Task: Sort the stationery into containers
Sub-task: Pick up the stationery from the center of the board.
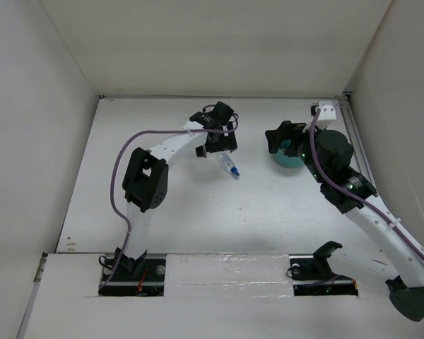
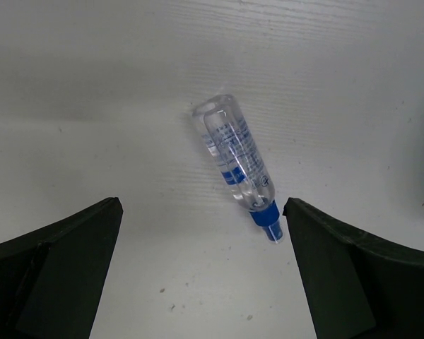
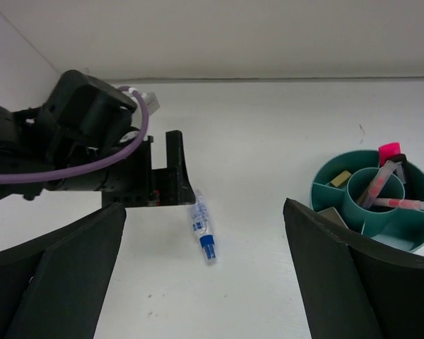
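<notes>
1. Left gripper [image 2: 202,205], black, two-finger: you see its jaws spread wide, with nothing pinched between them.
2. Clear plastic tube with a blue cap [image 2: 233,159]: it lies flat on the white table [image 2: 92,85]. In the left wrist view it sits in the open gap ahead of the fingers. It lies on a slant, with its clear end farther out and its cap end just beside the tip of the finger on the right of that view. The cap does not touch that finger. In the top view the tube [image 1: 228,167] lies just below the left gripper [image 1: 222,145] in the picture.
3. Right gripper [image 3: 204,205], black, two-finger: its jaws are spread and it carries nothing. Its camera looks across the table at the tube [image 3: 202,226] and at the left gripper [image 3: 171,169] just beside it.
4. Round teal plastic bowl [image 3: 316,194] with inner dividers: it stands upright on the table, well apart from the tube. It shows at the right of the right wrist view, partly behind that gripper's finger. In the top view the bowl [image 1: 290,161] is largely covered by the right arm.
5. Bowl contents, as far as you can see them:
   - A black marker with a pink cap [image 3: 390,150] leans cap-up at the far side.
   - Thin pink pens [image 3: 381,187] lie in and across the round centre compartment.
   - A small tan block [image 3: 340,178] sits in an outer compartment at the far left.
   - A pale piece [image 3: 330,212] sits in the next outer compartment; it is too small to identify.
</notes>
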